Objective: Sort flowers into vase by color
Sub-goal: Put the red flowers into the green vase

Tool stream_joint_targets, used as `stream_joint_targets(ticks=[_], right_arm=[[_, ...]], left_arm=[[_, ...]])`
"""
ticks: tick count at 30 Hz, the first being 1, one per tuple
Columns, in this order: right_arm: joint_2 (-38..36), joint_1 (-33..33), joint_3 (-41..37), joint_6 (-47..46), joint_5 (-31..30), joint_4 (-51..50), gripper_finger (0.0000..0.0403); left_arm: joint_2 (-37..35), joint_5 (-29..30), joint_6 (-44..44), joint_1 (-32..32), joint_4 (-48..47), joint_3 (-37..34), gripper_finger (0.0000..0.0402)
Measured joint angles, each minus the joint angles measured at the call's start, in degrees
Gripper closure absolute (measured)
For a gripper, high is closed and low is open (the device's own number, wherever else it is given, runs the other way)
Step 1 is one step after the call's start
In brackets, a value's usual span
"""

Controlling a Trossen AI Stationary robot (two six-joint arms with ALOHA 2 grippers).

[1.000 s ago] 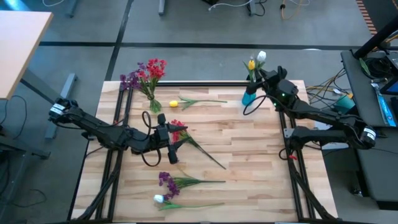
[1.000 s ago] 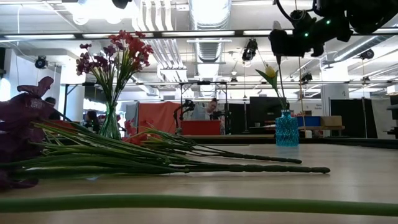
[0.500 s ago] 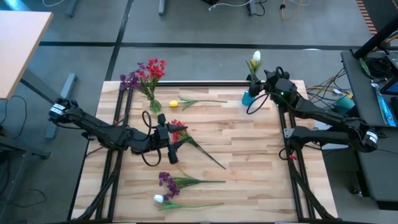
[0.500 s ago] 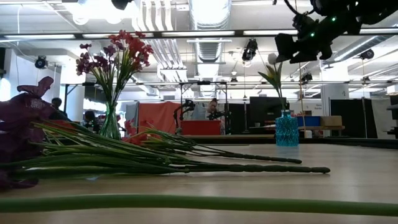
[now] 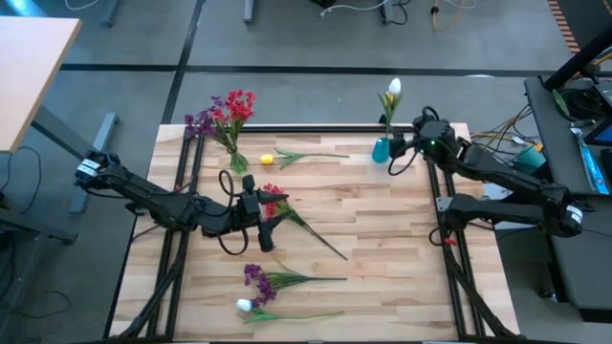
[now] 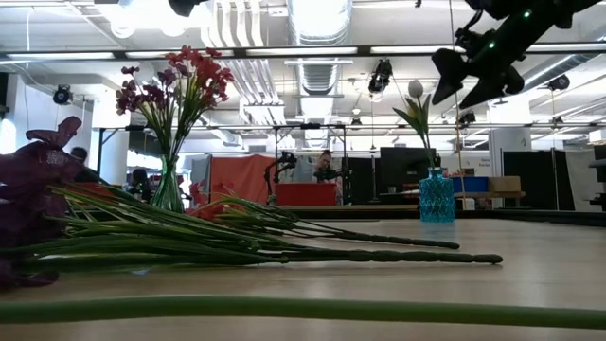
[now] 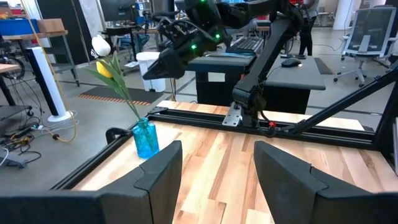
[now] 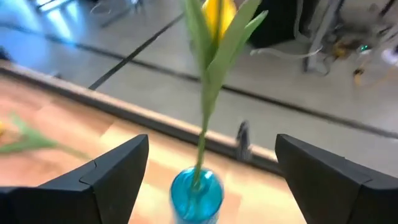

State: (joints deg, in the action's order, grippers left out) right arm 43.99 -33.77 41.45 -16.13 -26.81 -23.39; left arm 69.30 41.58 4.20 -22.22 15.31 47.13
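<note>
Two tulips [image 5: 390, 96] now stand in the blue vase [image 5: 382, 150] at the table's far edge — the right gripper [image 5: 406, 148] has just let go, fingers wide and empty — so another flower is sorted; the left gripper [image 5: 269, 212] hangs part-open, empty.

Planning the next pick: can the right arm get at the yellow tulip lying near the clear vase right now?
Probably yes: the right gripper is open and empty beside the blue vase, and bare table lies between it and the yellow tulip.

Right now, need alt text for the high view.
Right gripper, open, beside the blue glass vase of yellow and white tulips. Left gripper sits mid-table over a red-cluster stem; more loose flowers lie on the wooden table.
</note>
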Motion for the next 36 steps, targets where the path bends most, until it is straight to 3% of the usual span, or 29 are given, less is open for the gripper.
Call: stream_joint_targets(ticks=[9,12,16,19,24,31,36], right_arm=[[-0.04,3.97,4.93,-11.62,0.48,-18.73,0.0061],[-0.06,5.75,5.91,-14.86,3.22,-23.73,0.0062],[0.00,9.08,5.93,-18.41,10.94,-24.94,0.0060],[0.02,12.87,5.78,-20.72,16.36,-25.00,0.0060],[0.07,21.63,5.47,-25.29,17.56,-25.86,0.0060],[1.98,33.90,5.59,-33.82,19.09,-26.02,0.0061],[6.53,42.39,5.80,-40.97,20.43,-25.55,0.0073]], left_arm=[[0.00,0.00,2.63,-0.01,-1.76,0.00,0.0217],[-0.02,-0.05,6.07,0.00,-5.37,0.00,0.0217],[-0.03,-1.78,13.93,0.00,-13.84,0.00,0.0217],[-0.35,-8.19,18.56,0.00,-18.33,-0.02,0.0217],[-0.58,-17.04,23.81,-0.11,-25.86,1.16,0.0217],[-0.63,-19.41,30.72,-0.50,-39.18,3.71,0.0217],[-0.63,-23.20,36.70,-4.17,-45.77,3.85,0.0217]])
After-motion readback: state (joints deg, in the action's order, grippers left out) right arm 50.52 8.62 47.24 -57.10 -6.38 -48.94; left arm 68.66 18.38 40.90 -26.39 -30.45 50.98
